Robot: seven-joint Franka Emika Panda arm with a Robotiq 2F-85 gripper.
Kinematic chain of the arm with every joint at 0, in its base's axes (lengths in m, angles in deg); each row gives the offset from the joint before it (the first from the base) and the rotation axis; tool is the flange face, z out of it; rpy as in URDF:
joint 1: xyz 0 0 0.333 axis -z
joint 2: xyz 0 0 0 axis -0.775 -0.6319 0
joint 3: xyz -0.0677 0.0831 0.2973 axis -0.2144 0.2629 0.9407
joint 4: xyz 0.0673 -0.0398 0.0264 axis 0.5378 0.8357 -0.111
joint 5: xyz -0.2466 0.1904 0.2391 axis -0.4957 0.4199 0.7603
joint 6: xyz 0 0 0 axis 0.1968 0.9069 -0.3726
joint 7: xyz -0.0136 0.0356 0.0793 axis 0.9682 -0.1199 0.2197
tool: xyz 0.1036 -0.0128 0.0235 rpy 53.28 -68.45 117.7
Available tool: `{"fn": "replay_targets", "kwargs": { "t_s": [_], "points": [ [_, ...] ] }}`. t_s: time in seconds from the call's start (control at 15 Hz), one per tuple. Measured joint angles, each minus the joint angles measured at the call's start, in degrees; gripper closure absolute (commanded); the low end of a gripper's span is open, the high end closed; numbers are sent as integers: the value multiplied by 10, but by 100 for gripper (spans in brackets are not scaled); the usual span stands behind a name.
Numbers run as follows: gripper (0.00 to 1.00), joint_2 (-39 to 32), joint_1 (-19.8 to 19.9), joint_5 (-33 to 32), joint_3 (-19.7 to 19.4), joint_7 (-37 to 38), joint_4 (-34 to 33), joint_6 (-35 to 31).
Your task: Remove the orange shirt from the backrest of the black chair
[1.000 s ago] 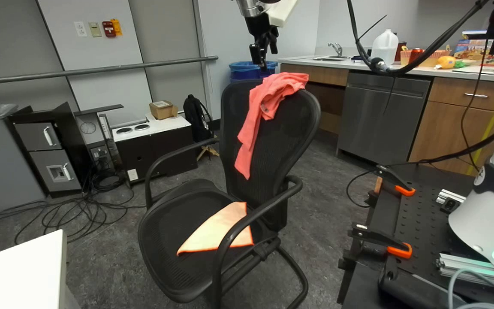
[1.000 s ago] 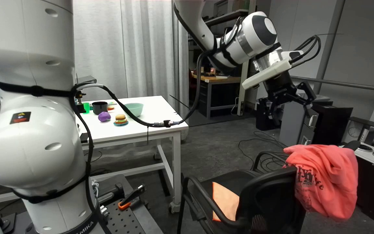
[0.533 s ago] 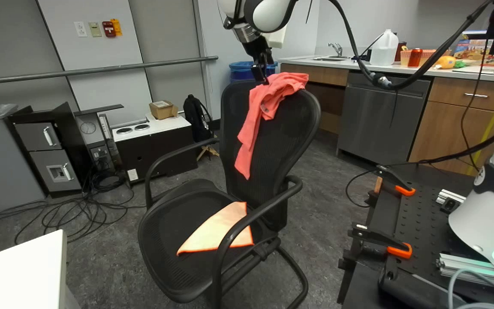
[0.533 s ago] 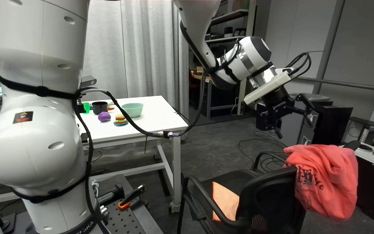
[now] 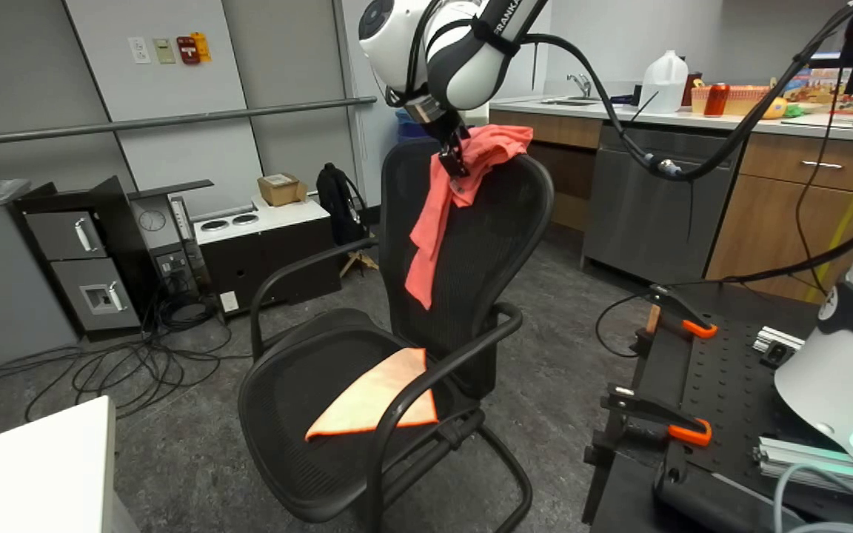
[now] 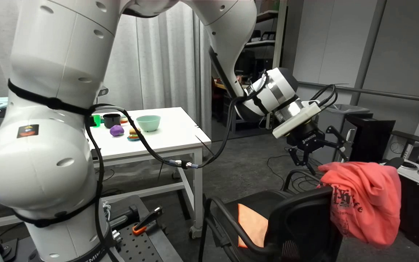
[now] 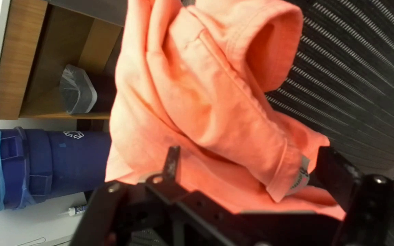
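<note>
The orange shirt [image 5: 432, 237] hangs over the top of the black chair's backrest [image 5: 500, 222], with a long part down the seat side. In an exterior view its bulk [image 6: 371, 203], with dark print, covers the back side. My gripper [image 6: 327, 163] is open and empty, tilted, just above and on the seat side of the shirt. In an exterior view the gripper [image 5: 452, 166] overlaps the shirt's upper part. In the wrist view the fingers [image 7: 250, 150] stand wide apart, with shirt folds [image 7: 200, 102] and a tag [image 7: 299, 177] ahead between them; contact cannot be told.
An orange cloth [image 5: 378, 396] lies on the chair seat between the armrests [image 5: 426, 385]. A white table [image 6: 180, 127] holds a green bowl [image 6: 148, 123] and toy food. Clamps [image 5: 660, 414] sit on the robot's black base table. A blue bin [image 7: 67, 160] stands behind the chair.
My gripper has moved down toward the shirt and, in an exterior view, now overlaps its upper part. It stays open. The shirt and chair have not moved.
</note>
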Motion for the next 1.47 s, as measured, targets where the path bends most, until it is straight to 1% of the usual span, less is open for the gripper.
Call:
{"fn": "replay_targets", "kwargs": {
  "t_s": [0.07, 0.2, 0.33, 0.4, 0.53, 0.8, 0.87, 1.2, 1.33, 1.47],
  "points": [
    [26, -7, 0, -8, -1, 8, -4, 0],
    [28, -17, 0, -16, -3, 17, -15, 0],
    [44, -21, 0, -18, -5, 23, -23, 0],
    [53, -21, 0, -18, -5, 25, -27, 0],
    [67, -21, 0, -18, -7, 26, -33, 0],
    [97, -20, 0, -18, -9, 29, -41, 0],
    [100, -20, 0, -18, -9, 32, -42, 0],
    [99, -13, -1, -18, -6, 57, -42, -4],
    [99, 0, -5, -18, -3, 79, -36, -29],
    [99, 27, -12, -24, 1, 108, -15, -70]
  ]
}}
